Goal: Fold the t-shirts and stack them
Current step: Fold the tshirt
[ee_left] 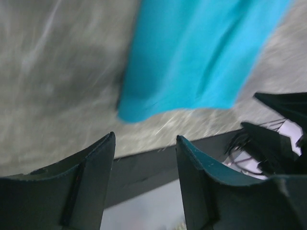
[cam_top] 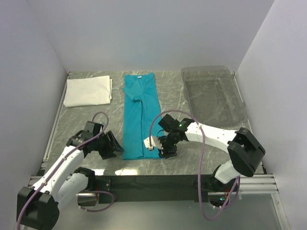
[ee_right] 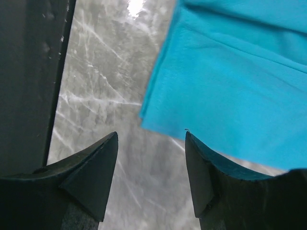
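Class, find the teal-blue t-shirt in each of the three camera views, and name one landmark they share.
Top external: the teal-blue t-shirt lies in the centre, a long folded strip.
Left wrist: the teal-blue t-shirt fills the upper right, one hem corner showing.
Right wrist: the teal-blue t-shirt fills the upper right, one hem corner showing.
Shared landmark: the grey marbled tabletop.

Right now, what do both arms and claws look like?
Left arm and right arm: white links, black joints, a mauve cable looped along each. Left claw and right claw: two dark wedge fingers tapering to points.
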`<state>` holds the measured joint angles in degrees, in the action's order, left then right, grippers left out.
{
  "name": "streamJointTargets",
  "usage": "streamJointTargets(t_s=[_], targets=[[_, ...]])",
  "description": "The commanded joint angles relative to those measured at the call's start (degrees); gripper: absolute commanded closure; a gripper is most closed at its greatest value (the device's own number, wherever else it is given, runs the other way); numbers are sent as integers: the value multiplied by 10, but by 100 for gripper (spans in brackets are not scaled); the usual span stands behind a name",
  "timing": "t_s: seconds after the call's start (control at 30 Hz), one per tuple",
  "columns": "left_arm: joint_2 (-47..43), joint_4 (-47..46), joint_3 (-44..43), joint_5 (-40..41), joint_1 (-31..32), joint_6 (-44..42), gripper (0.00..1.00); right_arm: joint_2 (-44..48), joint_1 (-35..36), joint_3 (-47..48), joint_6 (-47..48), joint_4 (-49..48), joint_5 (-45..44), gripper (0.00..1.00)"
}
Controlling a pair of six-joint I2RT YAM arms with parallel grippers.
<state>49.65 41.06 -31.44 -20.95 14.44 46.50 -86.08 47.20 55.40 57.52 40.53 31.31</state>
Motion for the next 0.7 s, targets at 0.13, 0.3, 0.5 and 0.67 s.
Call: streamJointTargets(t_s=[0.13,0.3,0.5,0.67], targets=[[-25,20,56,-8,19,75,41,-13,48,-55,-9,-128,-66,36],[14,-20,73,-3,28,90,45,-15,52,-56,-13,-134,-72,37],[71,-81,71,20,37,108,51,-15,61,-56,-7,-129,-78,39],[123,-127,67,36,53,129,53,-22,72,-57,-2,-128,-98,42]])
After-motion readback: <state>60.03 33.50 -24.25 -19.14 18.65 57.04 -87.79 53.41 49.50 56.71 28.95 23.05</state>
